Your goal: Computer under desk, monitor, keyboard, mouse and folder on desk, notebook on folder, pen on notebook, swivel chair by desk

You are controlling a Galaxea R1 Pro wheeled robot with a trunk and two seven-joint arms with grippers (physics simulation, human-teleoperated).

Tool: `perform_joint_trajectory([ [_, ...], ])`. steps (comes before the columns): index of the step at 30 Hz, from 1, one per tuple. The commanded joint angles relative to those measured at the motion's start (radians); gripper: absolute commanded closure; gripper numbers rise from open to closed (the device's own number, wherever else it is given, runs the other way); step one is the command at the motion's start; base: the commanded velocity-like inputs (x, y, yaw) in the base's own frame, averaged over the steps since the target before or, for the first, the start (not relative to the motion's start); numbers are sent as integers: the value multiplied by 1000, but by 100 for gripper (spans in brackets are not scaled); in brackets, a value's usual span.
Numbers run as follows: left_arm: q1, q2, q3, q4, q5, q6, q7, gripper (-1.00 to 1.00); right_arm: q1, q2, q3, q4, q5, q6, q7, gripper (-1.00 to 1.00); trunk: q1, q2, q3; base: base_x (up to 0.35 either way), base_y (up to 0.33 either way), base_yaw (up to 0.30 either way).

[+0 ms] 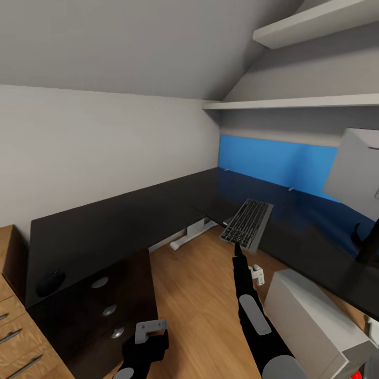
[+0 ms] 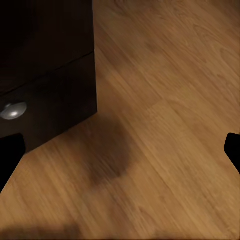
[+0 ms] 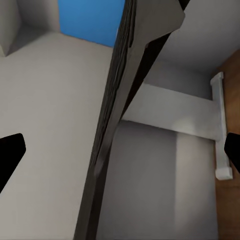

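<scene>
With the keyboard (image 1: 247,221) jutting over the desk (image 1: 131,210) edge, the right gripper (image 1: 238,247), fingers open on either side of it, should move it toward the monitor (image 1: 358,173), left gripper (image 2: 120,150) spread empty.

**Colours noted, bedroom workspace**

Desk (image 1: 131,210): black top, white leg, bright blue back panel at 2 o'clock. Drawer unit (image 1: 100,310): black, round silver knobs. Keyboard (image 1: 247,223): dark keys, grey frame. Mouse (image 1: 50,282): black. Monitor (image 1: 355,173): pale grey back, black stand. Computer (image 1: 316,321): silver-grey. Floor (image 1: 200,295): warm brown wood-plank grain. Cabinet (image 1: 16,321) at 8 o'clock: light wood. Walls, shelves: off-white.
</scene>
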Motion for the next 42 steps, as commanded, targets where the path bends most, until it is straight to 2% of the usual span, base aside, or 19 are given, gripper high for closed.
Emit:
perform_joint_trajectory([
  [1,0,0,-1,-2,8,2,7,-100,-1,1,-2,1,-11,0,8,-100,0,0,-1,167,5,0],
  [7,0,0,-1,-2,8,3,7,-100,-1,1,-2,0,-9,0,8,-100,0,0,-1,158,2,0],
  [12,0,1,-43,-1,8,2,7,-100,-1,1,-2,-1,-9,-2,8,-100,0,0,-1,48,0,0],
  [42,0,3,-49,0,8,2,7,-100,-1,-8,-3,-2,-9,-3,8,-100,0,0,-1,63,0,0],
])
